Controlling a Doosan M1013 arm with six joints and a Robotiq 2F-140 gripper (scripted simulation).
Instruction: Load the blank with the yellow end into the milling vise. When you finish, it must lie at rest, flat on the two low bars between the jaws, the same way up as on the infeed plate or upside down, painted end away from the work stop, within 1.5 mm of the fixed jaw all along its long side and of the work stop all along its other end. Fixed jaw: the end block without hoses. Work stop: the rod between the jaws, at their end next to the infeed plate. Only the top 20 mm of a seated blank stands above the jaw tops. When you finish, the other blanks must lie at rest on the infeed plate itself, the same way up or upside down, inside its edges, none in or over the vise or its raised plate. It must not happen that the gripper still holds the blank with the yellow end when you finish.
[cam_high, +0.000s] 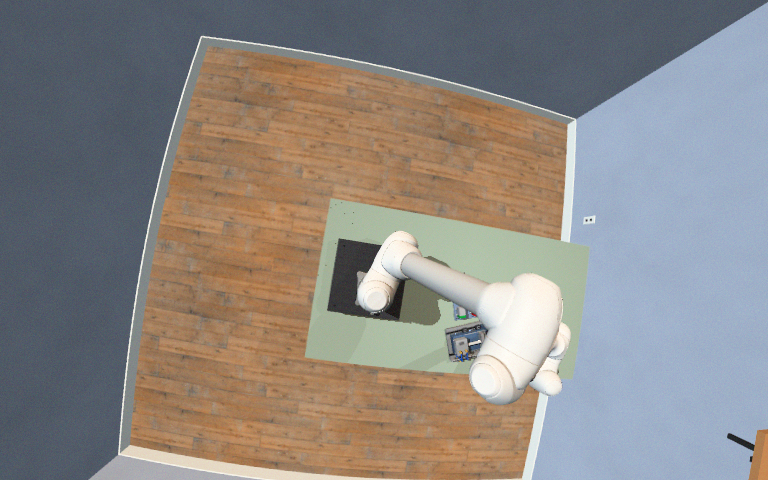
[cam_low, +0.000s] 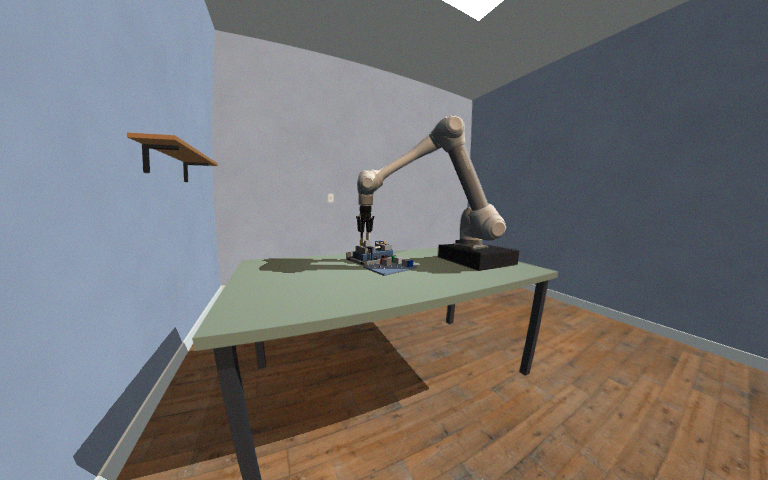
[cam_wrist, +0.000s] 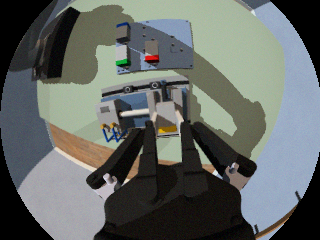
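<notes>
My gripper (cam_low: 365, 240) (cam_wrist: 166, 116) points down over the vise and is shut on the blank with the yellow end. That grey blank (cam_wrist: 166, 111) has its yellow end away from the infeed plate. It overlaps the gap between the moving jaw (cam_wrist: 151, 101) and the fixed jaw (cam_wrist: 178, 99); its height above the low bars cannot be told. The low bars are hidden and the work stop is not clearly visible. The infeed plate (cam_wrist: 180, 59) (cam_low: 386, 271) bears the blue-ended blank (cam_wrist: 123, 34), the green-ended blank (cam_wrist: 122, 54) and the red-ended blank (cam_wrist: 151, 50).
The hose block (cam_wrist: 107, 114) with blue hoses stands on the moving jaw's side, joined to it by a pale rod (cam_wrist: 134, 113). The vise (cam_high: 465, 341) stands on the green table (cam_high: 509, 249). The arm's black base (cam_low: 478, 257) is on the same table. The arm covers part of the vise from above.
</notes>
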